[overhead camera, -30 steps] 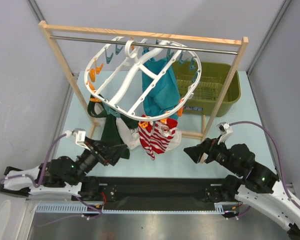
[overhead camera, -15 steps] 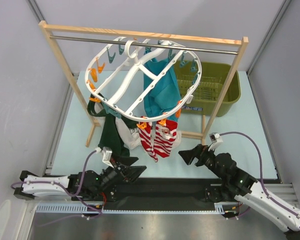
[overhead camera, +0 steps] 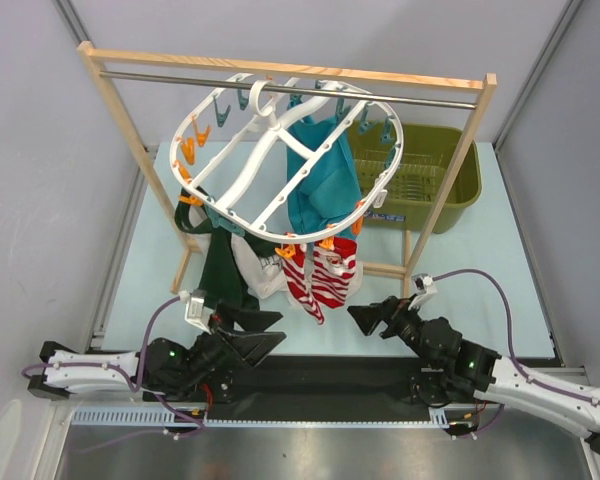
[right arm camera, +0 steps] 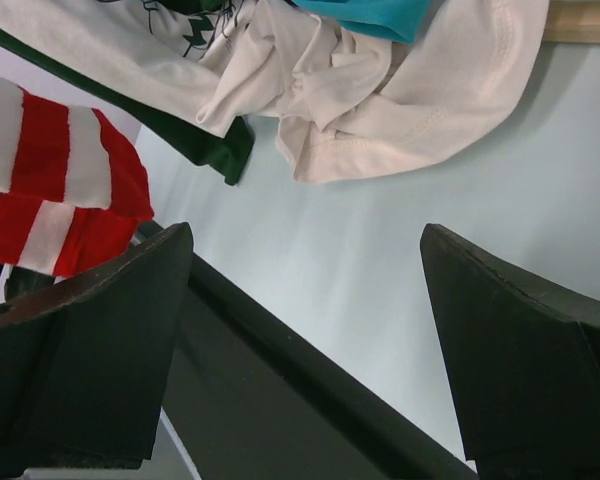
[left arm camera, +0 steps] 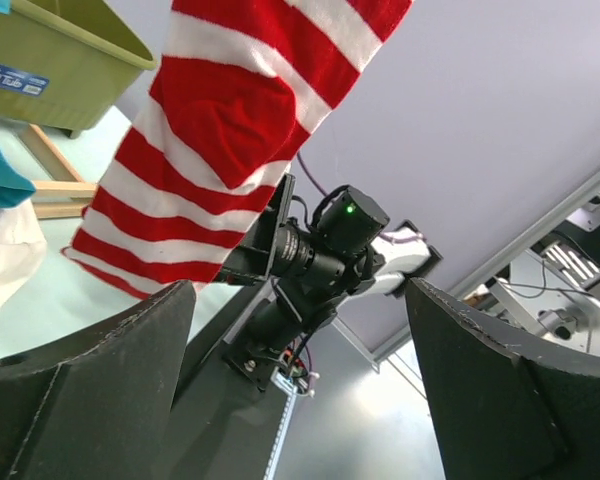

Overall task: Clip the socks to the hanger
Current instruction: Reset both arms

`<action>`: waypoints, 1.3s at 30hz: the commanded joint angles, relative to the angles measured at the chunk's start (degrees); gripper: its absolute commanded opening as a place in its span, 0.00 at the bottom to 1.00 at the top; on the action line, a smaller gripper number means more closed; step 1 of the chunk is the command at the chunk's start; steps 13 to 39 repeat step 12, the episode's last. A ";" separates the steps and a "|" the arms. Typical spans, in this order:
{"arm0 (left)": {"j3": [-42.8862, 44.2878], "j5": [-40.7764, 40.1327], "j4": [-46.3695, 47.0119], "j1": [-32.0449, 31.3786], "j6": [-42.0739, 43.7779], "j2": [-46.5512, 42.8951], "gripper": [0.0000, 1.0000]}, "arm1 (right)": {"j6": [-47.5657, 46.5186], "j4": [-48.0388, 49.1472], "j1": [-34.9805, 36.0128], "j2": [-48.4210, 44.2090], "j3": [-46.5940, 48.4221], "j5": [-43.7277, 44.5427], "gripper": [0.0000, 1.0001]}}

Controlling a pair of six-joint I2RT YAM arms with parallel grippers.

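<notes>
Right now both arms sit at the near edge of the table [overhead camera: 150, 250], the right one low and the left one well above the table top, and neither has hold of anything. The left gripper [overhead camera: 272, 330] has its jaws spread wide, with only air between them. The right gripper [overhead camera: 363, 318] is just as wide and just as empty. The two point towards each other, well apart.

The socks [overhead camera: 320, 275], red and white in stripes, hang from the near rim of the hanger [overhead camera: 195, 130], under a pair of orange clips [overhead camera: 290, 245]. They dangle above the gap between the two grippers and touch neither. From the left wrist the striped fabric fills the top of the view, above the dark fingers [left arm camera: 80, 380] and clear of them. From the right wrist only a striped corner shows at the left edge.

The hanger is tilted, its far side higher, with its hook over the metal rod of the wooden rack [overhead camera: 280, 70]. A teal garment [overhead camera: 315, 180] hangs through its middle. A dark green garment [overhead camera: 220, 265] and a white cloth [overhead camera: 255, 265] hang just left of the socks. An olive basket [overhead camera: 430, 170] stands behind the rack on the right.
</notes>
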 commanded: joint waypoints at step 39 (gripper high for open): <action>-12.52 0.96 -1.55 -0.12 -2.14 -7.11 0.93 | 4.54 -2.22 12.44 -1.09 -6.97 20.72 1.00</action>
